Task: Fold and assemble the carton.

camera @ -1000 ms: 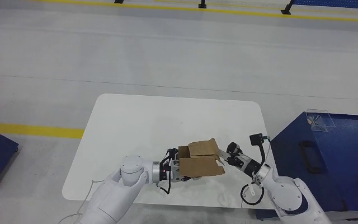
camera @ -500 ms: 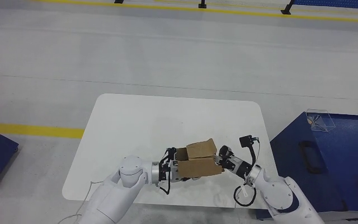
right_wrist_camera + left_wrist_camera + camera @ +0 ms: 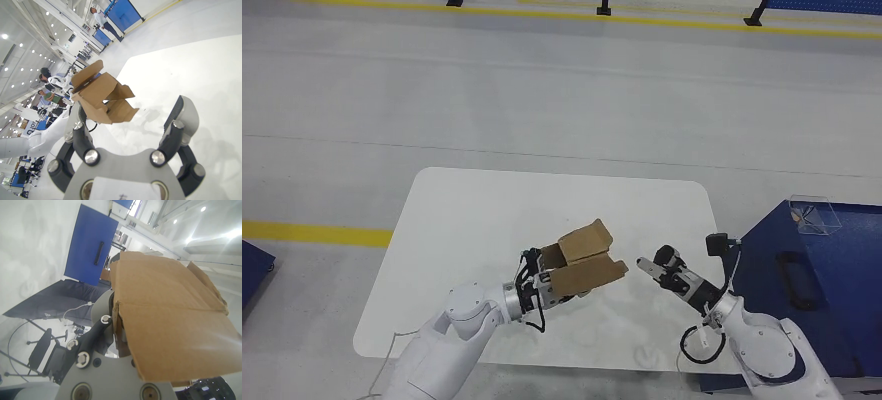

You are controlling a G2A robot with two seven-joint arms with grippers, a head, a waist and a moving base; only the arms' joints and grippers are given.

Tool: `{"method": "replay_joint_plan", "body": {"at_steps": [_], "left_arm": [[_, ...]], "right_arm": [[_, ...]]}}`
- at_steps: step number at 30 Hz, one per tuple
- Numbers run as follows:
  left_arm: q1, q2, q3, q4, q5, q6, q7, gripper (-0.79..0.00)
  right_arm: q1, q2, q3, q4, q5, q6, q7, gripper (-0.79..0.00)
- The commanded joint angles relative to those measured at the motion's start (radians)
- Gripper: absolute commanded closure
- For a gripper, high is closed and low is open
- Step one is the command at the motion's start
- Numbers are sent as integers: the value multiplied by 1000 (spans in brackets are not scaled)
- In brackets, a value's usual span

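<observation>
While the left gripper point(image 3: 540, 287) is clenched on one wall of the carton point(image 3: 580, 262), the carton hangs tilted above the near half of the table point(image 3: 472, 220), about midway across its width.

Item 1, carton: brown corrugated board, partly formed. Its end flaps are splayed outward and unfolded. The right wrist view looks into the open end, and one flap point(image 3: 88, 73) stands up from the far side. The carton looks lifted clear of the table top, with its shadow on the white surface beneath.

Item 2, left gripper: over the table's near half, fingers point(image 3: 103, 306) pinching the board at the carton's closed end.

Item 3, right gripper point(image 3: 650, 266): above the table's near right part, just beside the carton's open end and apart from it. Its fingers point(image 3: 182, 111) are spread wide and hold nothing.

Item 4, table: white, with rounded corners.

Item 5, blue cabinet point(image 3: 807, 280): stands off the table's right side and carries a clear container point(image 3: 812, 212) on top.
</observation>
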State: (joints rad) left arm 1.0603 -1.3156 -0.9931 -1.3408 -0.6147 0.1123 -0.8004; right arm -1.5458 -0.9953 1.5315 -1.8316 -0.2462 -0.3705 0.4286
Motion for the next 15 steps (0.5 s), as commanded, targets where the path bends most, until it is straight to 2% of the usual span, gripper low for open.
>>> {"method": "replay_joint_plan", "body": {"at_steps": [1,8,15], "left_arm": [[9,0,-2,-6,7,-33,10,0],[15,-1,10,-20,20,-48,-12,0],[13,-2,18,-27,39,-52,-11,0]], "right_arm": [[-20,-1,-7,-10,-36,9,-4,-785],[36,-13,-103,40,-139,63,-23,-785],[88,-25,-170,84,-157,76,-26,-785]]}}
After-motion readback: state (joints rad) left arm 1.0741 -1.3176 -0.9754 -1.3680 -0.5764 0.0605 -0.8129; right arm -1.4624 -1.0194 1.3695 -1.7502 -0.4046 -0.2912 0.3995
